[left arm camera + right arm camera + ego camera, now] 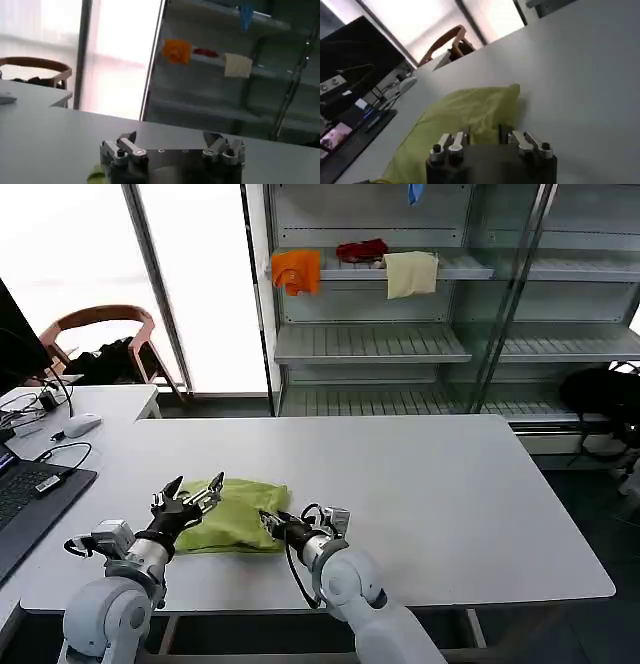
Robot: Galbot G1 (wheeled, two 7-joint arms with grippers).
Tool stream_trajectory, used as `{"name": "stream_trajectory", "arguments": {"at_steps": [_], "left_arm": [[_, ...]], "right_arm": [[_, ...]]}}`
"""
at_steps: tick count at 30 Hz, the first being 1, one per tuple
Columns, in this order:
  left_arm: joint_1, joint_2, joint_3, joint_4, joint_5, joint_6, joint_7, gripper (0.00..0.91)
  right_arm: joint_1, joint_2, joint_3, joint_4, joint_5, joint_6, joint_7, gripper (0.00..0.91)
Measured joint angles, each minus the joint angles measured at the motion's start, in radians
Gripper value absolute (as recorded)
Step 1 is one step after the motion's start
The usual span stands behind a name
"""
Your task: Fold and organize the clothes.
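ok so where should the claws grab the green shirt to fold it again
Probably the two near corners of the T-shirt, approached from the robot's side. It lies as a flat folded bundle, and the left claw and right claw sit at those ends.

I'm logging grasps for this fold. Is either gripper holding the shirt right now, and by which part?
Left gripper is open over the T-shirt's left edge, holding nothing. Right gripper sits at its near right edge; whether it grips cannot be told.
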Motion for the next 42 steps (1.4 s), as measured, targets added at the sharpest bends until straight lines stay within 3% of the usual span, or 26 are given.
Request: {"name": "stream_trajectory", "arguments": {"at_steps": [21,30,39,40,41,42], "left_arm": [[-0.013,0.0,-0.006,0.016,0.002,0.0,-0.001,0.907],[-0.009,-0.006,0.007,0.009,0.007,0.001,-0.004,0.907],[-0.002,-0.005,0.013,-0.007,0.015,0.001,-0.01,0.907],[-0.001,-0.005,0.014,-0.009,0.016,0.001,-0.01,0.907],[-0.001,-0.004,0.014,-0.011,0.016,0.001,-0.011,0.907],[0.0,-0.004,0.015,-0.013,0.016,0.001,-0.012,0.907]], "right_arm": [[-0.02,-0.058,0.067,0.048,0.001,0.001,0.053,0.0],[-0.052,-0.159,0.132,0.126,0.037,0.0,0.055,0.0],[-0.074,-0.287,0.209,0.154,0.055,0.0,0.014,0.0],[-0.073,-0.301,0.217,0.155,0.054,0.0,0.006,0.06],[-0.073,-0.311,0.224,0.155,0.053,0.0,-0.001,0.605],[-0.072,-0.321,0.232,0.154,0.049,0.0,-0.01,0.907]]}}
